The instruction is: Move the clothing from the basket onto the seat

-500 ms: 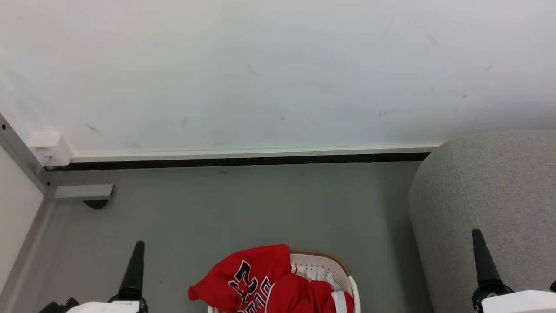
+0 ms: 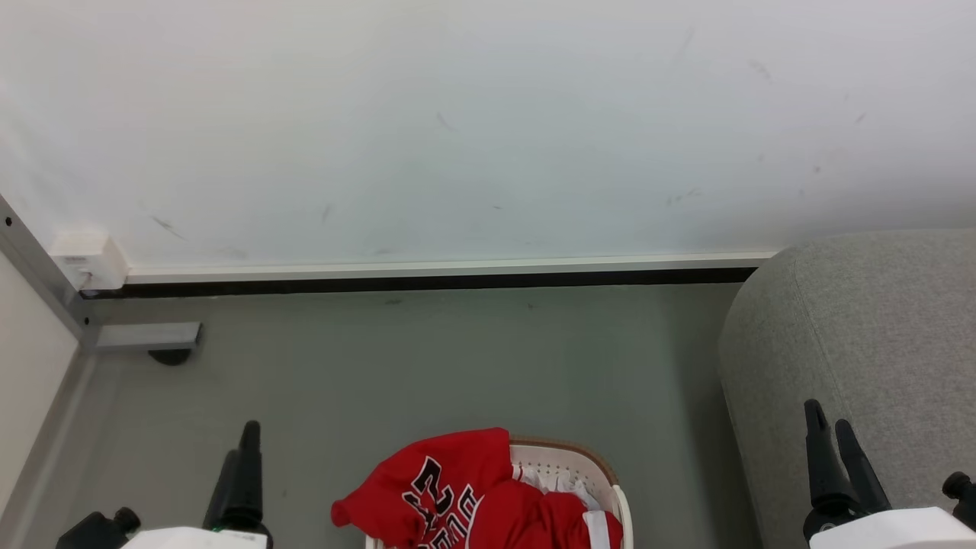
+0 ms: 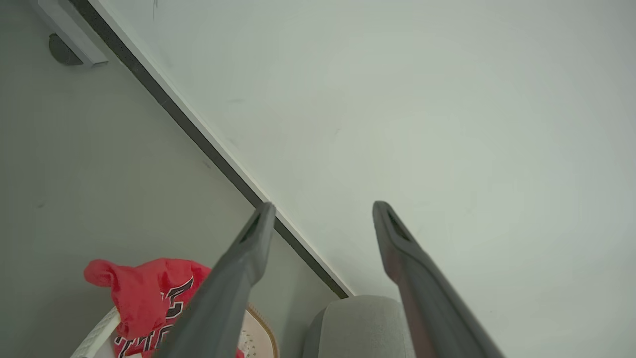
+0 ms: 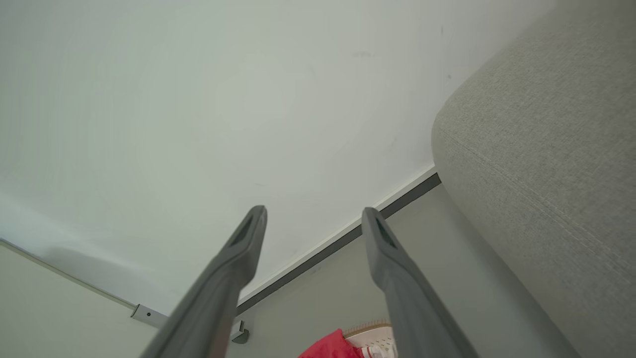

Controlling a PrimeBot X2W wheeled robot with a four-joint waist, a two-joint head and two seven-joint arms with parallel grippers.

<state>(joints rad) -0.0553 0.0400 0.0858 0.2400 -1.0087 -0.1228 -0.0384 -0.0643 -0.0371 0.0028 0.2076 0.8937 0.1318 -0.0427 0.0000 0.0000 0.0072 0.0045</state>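
Red clothing (image 2: 465, 496) with black-and-white lettering is heaped in the cream basket (image 2: 579, 463) at the bottom centre of the head view, spilling over its left rim. The grey seat (image 2: 862, 335) stands to the basket's right. My left gripper (image 2: 242, 435) is low at the left, above the floor, well left of the basket; in its wrist view its fingers (image 3: 248, 248) stand apart, open and holding nothing, with the clothing (image 3: 139, 293) below them. My right gripper (image 2: 829, 415) is in front of the seat, open and holding nothing; the seat (image 4: 541, 149) is at its right.
A pale wall (image 2: 457, 130) with a white skirting strip and dark gap (image 2: 427, 282) closes the far side. A metal post (image 2: 38, 267) with a white box (image 2: 88, 259) and a foot bracket (image 2: 149, 337) stands at far left. Grey floor (image 2: 427, 366) lies between wall and basket.
Both grippers have turned about their wrists: the right now shows two fingers side by side and sits a little further left. The left sits at about the same height. Basket and clothing are unmoved.
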